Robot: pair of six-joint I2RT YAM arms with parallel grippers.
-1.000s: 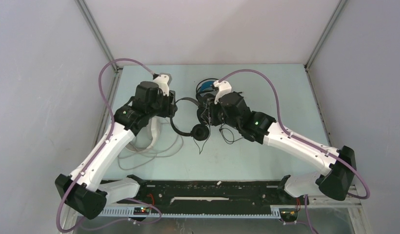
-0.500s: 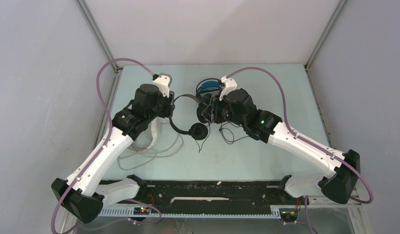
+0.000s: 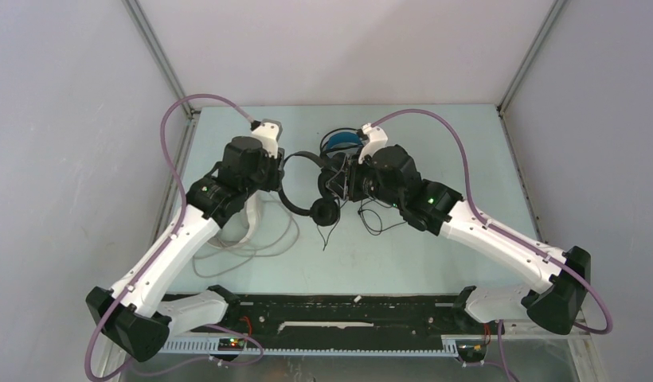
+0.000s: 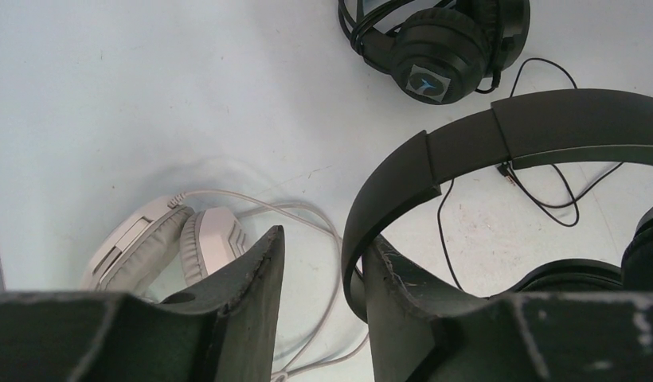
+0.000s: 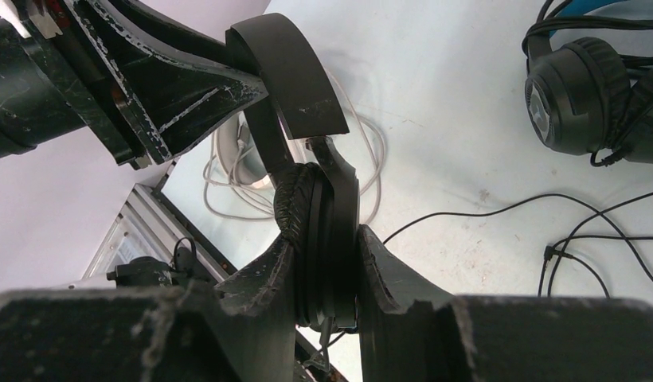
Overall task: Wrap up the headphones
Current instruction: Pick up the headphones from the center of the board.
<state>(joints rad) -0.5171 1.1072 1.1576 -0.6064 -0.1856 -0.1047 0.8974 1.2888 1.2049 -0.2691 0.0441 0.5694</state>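
Right gripper (image 5: 323, 239) is clamping the all-black headphones (image 5: 287, 72) by a squashy ear cup (image 5: 319, 199); left gripper (image 4: 319, 243), jaws apart, is straddling their stiffer headband (image 4: 546, 119), likely the firmer hold.

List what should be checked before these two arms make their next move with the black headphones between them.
1. Right gripper clamped on the ear cup of the all-black headphones: ok.
2. Left gripper closed on the headband: not ok. The band sits between open jaws, against one side.
3. Thin black cable free to wrap: cannot tell. Loose loops lie below, and it is unclear which headset they belong to.
4. Blue-banded headphones out of the way: ok, lying apart.
5. White headphones and their white cable untouched: ok, beneath the left gripper.
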